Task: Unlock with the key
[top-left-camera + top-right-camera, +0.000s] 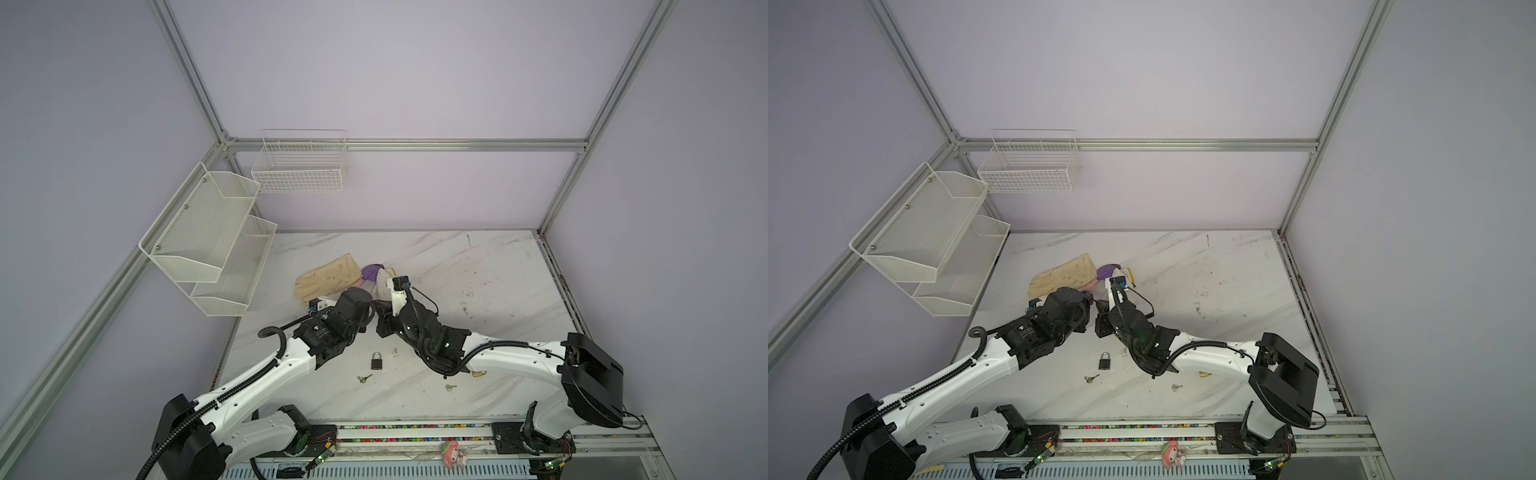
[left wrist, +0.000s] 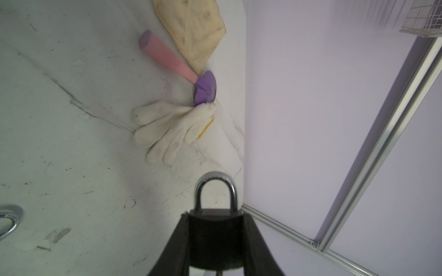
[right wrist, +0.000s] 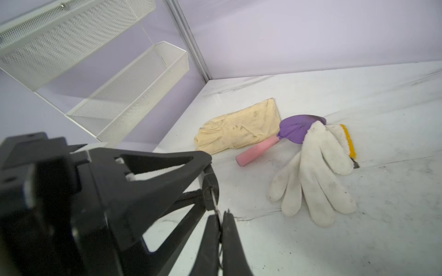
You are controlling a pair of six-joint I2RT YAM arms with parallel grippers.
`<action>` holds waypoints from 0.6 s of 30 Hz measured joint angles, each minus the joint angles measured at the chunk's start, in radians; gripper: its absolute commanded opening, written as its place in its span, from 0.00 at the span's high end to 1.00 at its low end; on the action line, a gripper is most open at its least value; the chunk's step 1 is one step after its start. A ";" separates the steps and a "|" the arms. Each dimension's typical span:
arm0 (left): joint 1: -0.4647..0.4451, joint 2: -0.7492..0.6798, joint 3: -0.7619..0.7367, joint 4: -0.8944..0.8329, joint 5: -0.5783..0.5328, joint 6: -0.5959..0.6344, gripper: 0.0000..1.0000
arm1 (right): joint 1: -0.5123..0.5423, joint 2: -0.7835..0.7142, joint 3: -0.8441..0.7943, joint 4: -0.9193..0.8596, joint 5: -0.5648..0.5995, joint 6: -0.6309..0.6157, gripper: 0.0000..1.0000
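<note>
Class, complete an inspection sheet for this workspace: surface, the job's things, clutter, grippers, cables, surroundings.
Surface: marble-look table, scuffed and stained.
Job's things: black padlock held, shackle closed; key with its tip at the padlock's base.
Clutter: spare padlock, loose keys, yellow glove, white glove, purple scoop with pink handle.
Grippers: left gripper shut on the padlock; right gripper shut on the key.
Cables: black conduit along each arm.
Surroundings: mesh shelves, wire basket, lilac walls, aluminium frame.
</note>
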 measured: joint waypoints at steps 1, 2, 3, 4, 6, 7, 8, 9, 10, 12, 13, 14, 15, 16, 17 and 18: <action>0.000 0.000 0.000 0.005 -0.008 0.008 1.00 | -0.015 0.000 -0.008 0.022 -0.034 0.035 1.00; -0.003 0.001 0.000 0.010 -0.016 0.012 1.00 | -0.032 0.000 -0.019 0.051 -0.075 0.077 1.00; -0.007 0.002 0.000 0.015 -0.027 0.016 1.00 | -0.042 0.000 -0.023 0.066 -0.099 0.111 1.00; -0.011 0.003 0.000 0.021 -0.038 0.018 1.00 | -0.049 0.000 -0.023 0.068 -0.112 0.134 1.00; -0.013 0.006 0.000 0.028 -0.047 0.019 1.00 | -0.045 0.000 -0.014 0.051 -0.092 0.130 1.00; -0.014 0.007 0.000 0.032 -0.049 0.019 1.00 | -0.034 0.000 -0.003 0.031 -0.057 0.109 1.00; -0.016 0.007 0.000 0.034 -0.049 0.020 1.00 | -0.021 0.000 0.004 0.017 -0.026 0.087 1.00; -0.019 0.006 0.001 0.037 -0.050 0.019 1.00 | -0.005 0.000 0.008 0.011 0.016 0.045 1.00; -0.021 0.005 0.001 0.038 -0.049 0.020 1.00 | 0.007 0.000 0.008 0.011 0.051 -0.003 1.00; -0.024 0.004 0.001 0.038 -0.048 0.023 1.00 | 0.022 0.005 0.008 0.017 0.094 -0.101 1.00; -0.024 0.005 0.001 0.037 -0.048 0.027 1.00 | 0.027 0.010 0.008 0.023 0.105 -0.147 1.00; -0.024 0.005 0.001 0.035 -0.049 0.034 1.00 | 0.028 0.014 0.008 0.031 0.108 -0.180 1.00; -0.024 0.006 0.001 0.032 -0.051 0.035 1.00 | 0.028 0.017 0.008 0.037 0.104 -0.200 1.00; -0.024 0.007 0.001 0.029 -0.053 0.039 1.00 | 0.024 0.019 0.008 0.039 0.090 -0.205 1.00; -0.024 0.008 0.001 0.024 -0.056 0.043 1.00 | 0.014 0.020 0.009 0.039 0.058 -0.191 1.00; -0.023 0.011 0.001 0.021 -0.066 0.045 1.00 | -0.004 0.023 0.014 0.038 0.014 -0.156 1.00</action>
